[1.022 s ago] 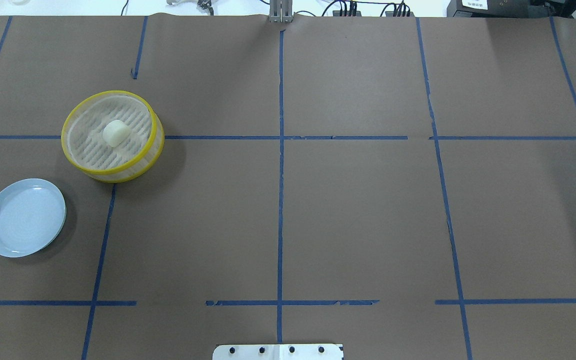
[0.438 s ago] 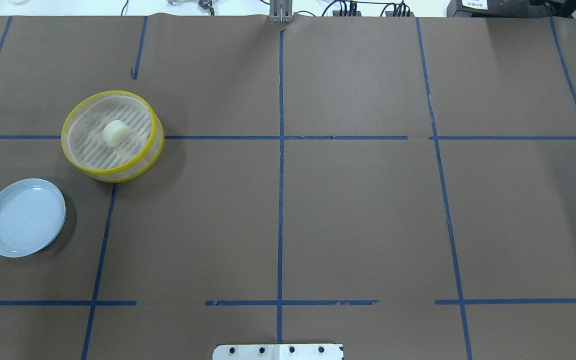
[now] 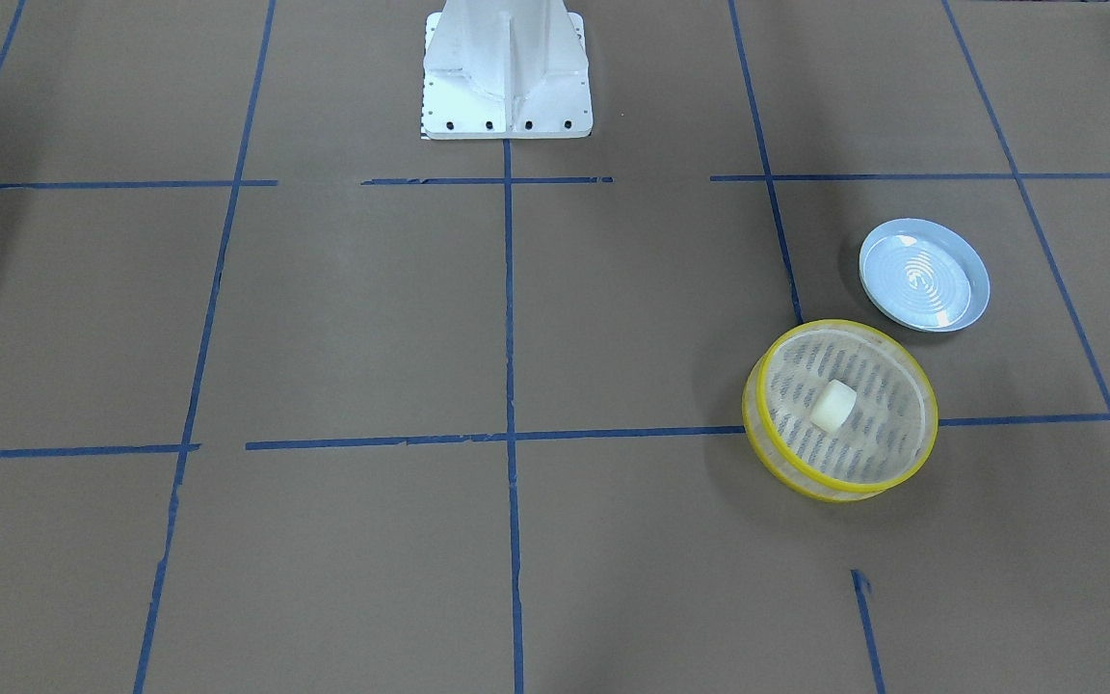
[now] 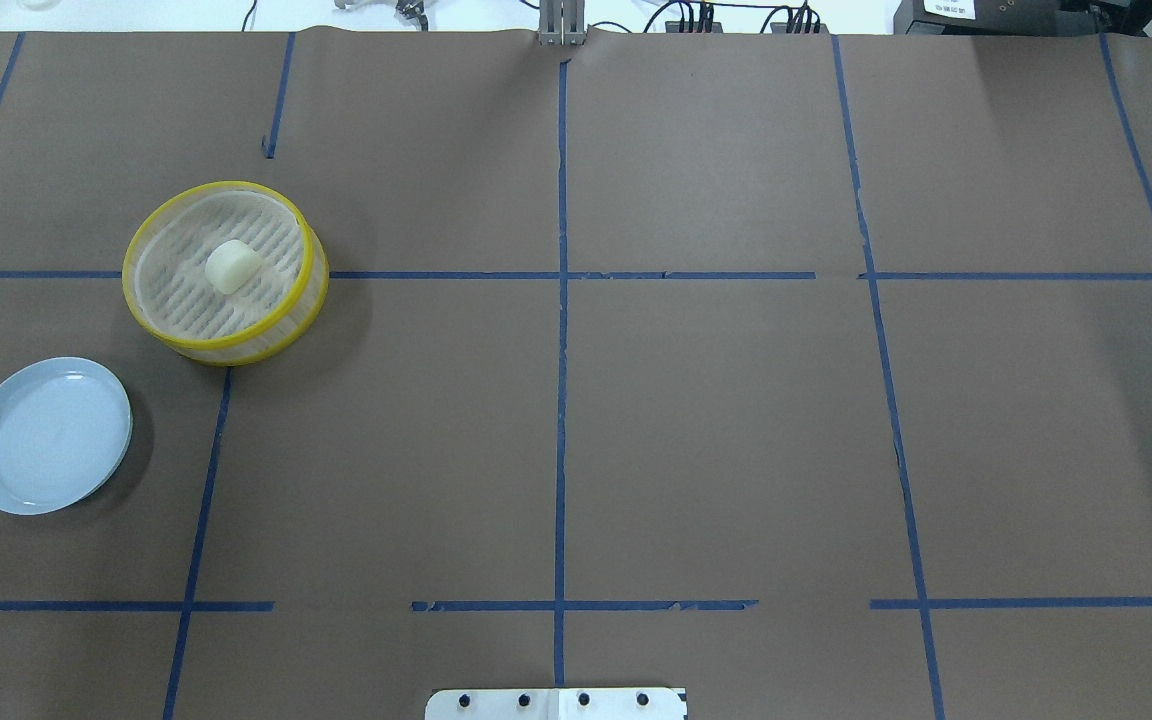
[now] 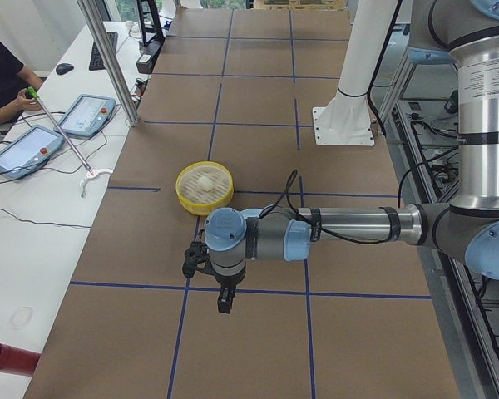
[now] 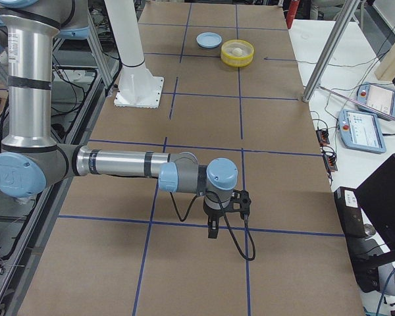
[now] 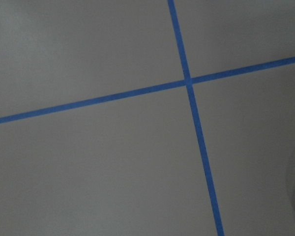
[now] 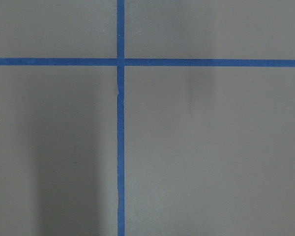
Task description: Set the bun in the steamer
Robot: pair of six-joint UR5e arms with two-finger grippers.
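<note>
The cream-white bun [image 4: 233, 267] lies on the slotted floor of the yellow-rimmed steamer [image 4: 236, 350] on the table's left side. Both also show in the front-facing view, the bun [image 3: 832, 405] inside the steamer [image 3: 757, 434]. No gripper is near them. My left gripper [image 5: 224, 303] shows only in the exterior left view, high over the brown paper, well short of the steamer [image 5: 205, 198]. My right gripper [image 6: 212, 232] shows only in the exterior right view, far from the steamer [image 6: 237, 58]. I cannot tell whether either gripper is open or shut.
An empty light blue plate [image 4: 48, 436] lies nearer the robot than the steamer, by the table's left edge. The robot's white base [image 3: 507, 87] stands at the middle of the near edge. Blue tape lines cross the brown paper. An operator's desk holds tablets [image 5: 25, 150].
</note>
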